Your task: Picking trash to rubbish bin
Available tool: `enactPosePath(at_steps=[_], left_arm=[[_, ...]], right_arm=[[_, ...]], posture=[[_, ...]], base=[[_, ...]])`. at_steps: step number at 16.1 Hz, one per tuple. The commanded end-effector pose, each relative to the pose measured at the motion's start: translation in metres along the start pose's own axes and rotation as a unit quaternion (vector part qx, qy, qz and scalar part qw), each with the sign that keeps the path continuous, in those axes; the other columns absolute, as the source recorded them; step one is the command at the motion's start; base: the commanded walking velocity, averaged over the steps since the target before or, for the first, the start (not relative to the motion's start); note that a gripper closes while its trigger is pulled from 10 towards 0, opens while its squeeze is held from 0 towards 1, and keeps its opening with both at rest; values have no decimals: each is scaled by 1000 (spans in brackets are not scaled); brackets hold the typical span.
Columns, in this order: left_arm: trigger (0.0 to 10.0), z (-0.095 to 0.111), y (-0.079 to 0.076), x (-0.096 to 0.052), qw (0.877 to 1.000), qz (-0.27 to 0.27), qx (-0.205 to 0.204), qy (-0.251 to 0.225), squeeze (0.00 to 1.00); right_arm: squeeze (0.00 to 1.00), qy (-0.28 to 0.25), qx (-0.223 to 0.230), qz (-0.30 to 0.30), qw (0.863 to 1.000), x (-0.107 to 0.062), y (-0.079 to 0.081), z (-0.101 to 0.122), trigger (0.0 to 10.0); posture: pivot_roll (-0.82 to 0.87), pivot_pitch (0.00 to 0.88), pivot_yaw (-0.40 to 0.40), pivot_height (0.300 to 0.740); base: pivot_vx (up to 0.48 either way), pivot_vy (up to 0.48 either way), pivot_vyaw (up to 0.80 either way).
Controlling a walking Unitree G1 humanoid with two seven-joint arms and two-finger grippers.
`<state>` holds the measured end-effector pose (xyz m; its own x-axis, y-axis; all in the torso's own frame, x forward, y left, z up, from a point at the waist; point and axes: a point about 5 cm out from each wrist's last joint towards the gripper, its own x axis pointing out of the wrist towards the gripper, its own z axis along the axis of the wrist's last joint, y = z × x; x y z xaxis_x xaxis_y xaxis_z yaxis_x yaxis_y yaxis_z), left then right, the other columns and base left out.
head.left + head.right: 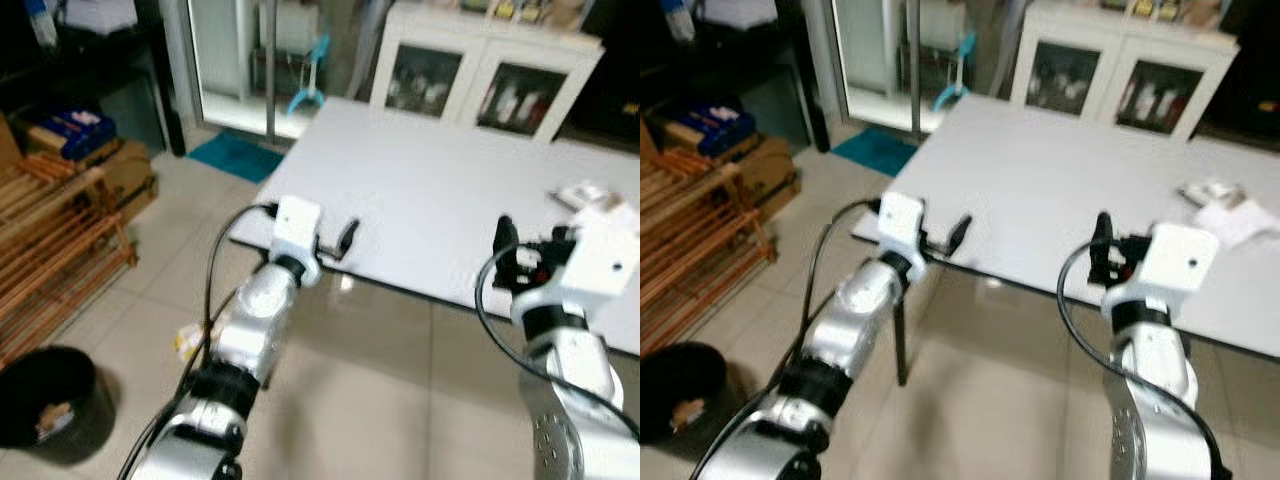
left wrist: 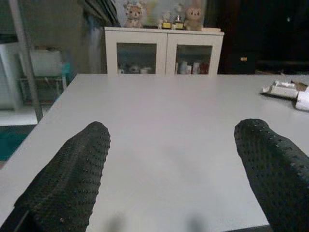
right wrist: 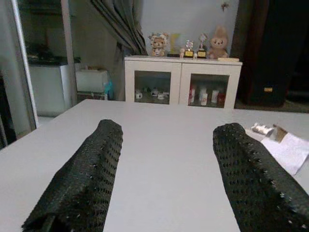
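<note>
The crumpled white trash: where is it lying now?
The crumpled white trash lies on the white table's far right side, ahead of the right tool.

**Hidden, cropped, blurred**

Head views soft overall. Trash (image 1: pixel 592 197) at far right of worktop (image 1: pixel 420 190): pale crumpled bits, kind unreadable; cropped by the frame edge in left wrist view. Worktop's right end cut off. Black bin (image 1: pixel 45 400) cropped at lower left edge; something pale inside, can't identify. Cabinet (image 3: pixel 182 81) contents behind glass too small to tell. Yellowish scrap (image 1: pixel 186 340) on floor partly hidden behind left arm. Right hand (image 1: pixel 506 262) fingers foreshortened, the gap between them doesn't read in head views.
</note>
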<state>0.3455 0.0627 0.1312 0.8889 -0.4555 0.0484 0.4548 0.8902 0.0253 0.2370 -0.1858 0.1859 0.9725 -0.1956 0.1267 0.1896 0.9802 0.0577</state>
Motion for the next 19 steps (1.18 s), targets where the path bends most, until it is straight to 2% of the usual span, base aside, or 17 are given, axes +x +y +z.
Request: enactPosePath(at_steps=[1,4,6,9,11,12,15,17,19], left_arm=[[10000,1,-11,3,1000,-19,3,-1,0],[10000,-1,-11,4,1000,-21,4,3,0],[10000,-5,-7,3,1000,-22,13,14,0],[10000,-13,20,-6,998,1,42,36,0],[10000,-13,35,-11,998,30,49,39,0],[10000,-11,53,-18,995,69,57,36,0],[10000,-10,74,-30,990,109,85,40,0],[10000,-12,96,-49,980,148,120,57,0],[10000,-17,105,-63,975,160,132,75,0]], right_arm=[[0,-1,-26,-10,1000,-1,-7,1,10000],[0,-6,-27,-12,1000,-2,-8,0,10000],[0,-10,-45,-10,999,-4,-12,-2,10000],[0,0,-73,-22,997,-9,-28,-15,10000],[0,3,-69,-28,997,-9,-35,-18,10000],[0,3,-68,-29,997,-5,-38,-21,10000],[0,1,-71,-21,997,3,-38,-23,10000],[0,-3,-69,-9,998,15,-36,-24,10000],[0,-1,-68,6,998,21,-33,-26,10000]], posture=[[91,0,-54,740],[87,0,-56,740],[88,0,-57,740],[99,0,-55,740],[123,8,-61,740],[152,24,-71,740],[210,47,-95,740],[269,74,-127,740],[319,98,-152,740]], base=[[0,-450,0],[0,-450,0],[0,-448,0],[0,-439,0],[0,-439,0],[0,-439,0],[0,-371,0],[0,0,0],[0,0,0]])
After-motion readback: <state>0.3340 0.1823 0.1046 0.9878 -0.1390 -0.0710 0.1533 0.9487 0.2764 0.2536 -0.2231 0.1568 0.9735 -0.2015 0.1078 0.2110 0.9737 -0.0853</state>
